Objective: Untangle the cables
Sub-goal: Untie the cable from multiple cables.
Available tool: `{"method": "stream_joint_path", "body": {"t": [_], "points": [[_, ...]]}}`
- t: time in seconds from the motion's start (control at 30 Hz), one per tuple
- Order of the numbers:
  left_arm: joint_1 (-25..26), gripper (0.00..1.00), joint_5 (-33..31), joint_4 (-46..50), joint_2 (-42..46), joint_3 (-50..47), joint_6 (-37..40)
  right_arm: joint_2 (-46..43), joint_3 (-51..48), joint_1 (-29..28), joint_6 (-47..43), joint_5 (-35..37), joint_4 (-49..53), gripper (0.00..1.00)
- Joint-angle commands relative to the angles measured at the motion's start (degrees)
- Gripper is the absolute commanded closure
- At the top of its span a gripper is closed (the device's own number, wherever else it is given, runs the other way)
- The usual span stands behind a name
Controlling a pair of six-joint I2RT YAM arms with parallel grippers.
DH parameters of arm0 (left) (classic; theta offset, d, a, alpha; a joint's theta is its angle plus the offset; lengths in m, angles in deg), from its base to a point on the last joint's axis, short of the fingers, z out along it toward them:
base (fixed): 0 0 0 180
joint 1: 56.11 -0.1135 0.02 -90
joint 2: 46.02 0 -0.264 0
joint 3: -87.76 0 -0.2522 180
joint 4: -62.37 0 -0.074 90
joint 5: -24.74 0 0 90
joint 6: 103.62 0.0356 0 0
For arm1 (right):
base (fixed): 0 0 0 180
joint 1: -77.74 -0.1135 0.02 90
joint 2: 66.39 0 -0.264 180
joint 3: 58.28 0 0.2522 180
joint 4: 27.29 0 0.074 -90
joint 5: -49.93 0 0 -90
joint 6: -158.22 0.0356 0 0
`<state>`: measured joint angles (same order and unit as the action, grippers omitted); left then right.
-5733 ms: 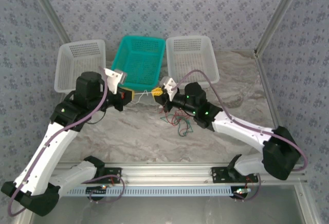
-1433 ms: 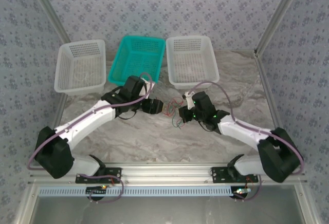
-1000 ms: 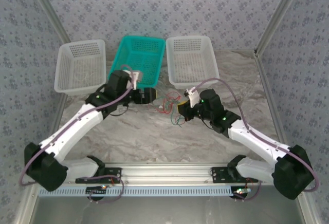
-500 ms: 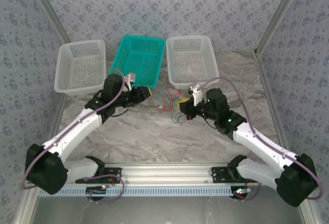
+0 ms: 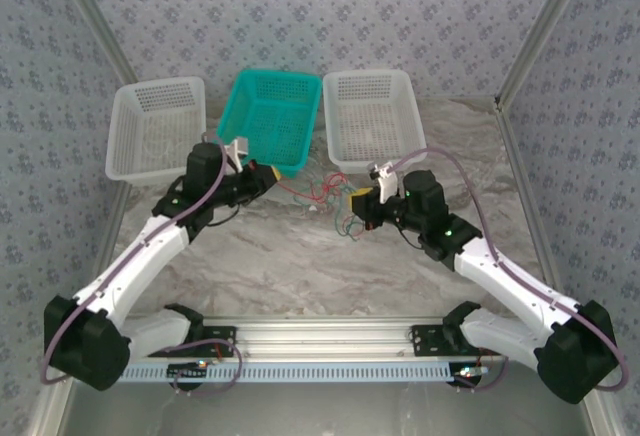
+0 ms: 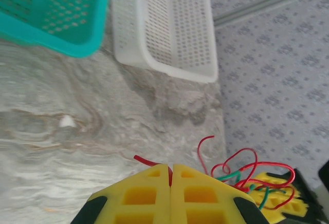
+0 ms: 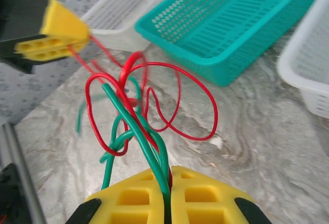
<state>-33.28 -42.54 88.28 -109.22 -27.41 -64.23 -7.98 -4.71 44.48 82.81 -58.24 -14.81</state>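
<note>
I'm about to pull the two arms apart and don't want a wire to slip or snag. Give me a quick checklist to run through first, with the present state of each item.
1. Left gripper shut on a red wire: ok.
2. Right gripper shut on its wires: ok, though it clamps the green wire and a red one together.
3. Wires separated: not ok; red loops wind round the green just ahead of the right gripper.
4. Slack towards the left gripper: cannot tell; that red run looks nearly straight.
5. Wires free of the teal basket: ok.
</note>
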Motion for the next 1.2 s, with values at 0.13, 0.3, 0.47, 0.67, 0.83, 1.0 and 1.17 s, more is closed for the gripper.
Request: {"method": "stream_joint_path", "body": {"t": [0.13,0.3,0.47,0.67,0.83,1.0,1.17], "points": [[-8.03,1.0,-8.59,14.53,9.54,4.18,9.36,-1.71,-0.47,5.35,4.12,9.66,5.4,1.0],[-12.3,1.0,-8.34,17.88,13.25,4.63,11.96,-3.18,-2.84,8.46,6.5,8.74,5.3,1.0],[-13.24,1.0,-7.85,20.3,13.72,5.79,15.48,-5.29,-5.66,9.9,7.23,9.65,6.84,1.0],[-13.51,1.0,-0.43,16.0,13.73,4.97,16.86,-6.15,-14.23,7.8,8.12,1.6,2.51,1.0],[-11.37,1.0,7.76,5.73,11.87,-1.5,14.15,-4.68,-20.46,0.02,8.31,0.86,-0.74,0.79],[-4.55,1.0,5.93,3.79,9.27,-3.7,15.59,-9.5,-18.16,0.42,7.65,4.06,4.77,0.42],[-0.87,1.0,3.34,5.86,7.75,-2.73,17.46,-16.23,-14.55,0.59,1.38,-1.18,1.27,0.36]]}}
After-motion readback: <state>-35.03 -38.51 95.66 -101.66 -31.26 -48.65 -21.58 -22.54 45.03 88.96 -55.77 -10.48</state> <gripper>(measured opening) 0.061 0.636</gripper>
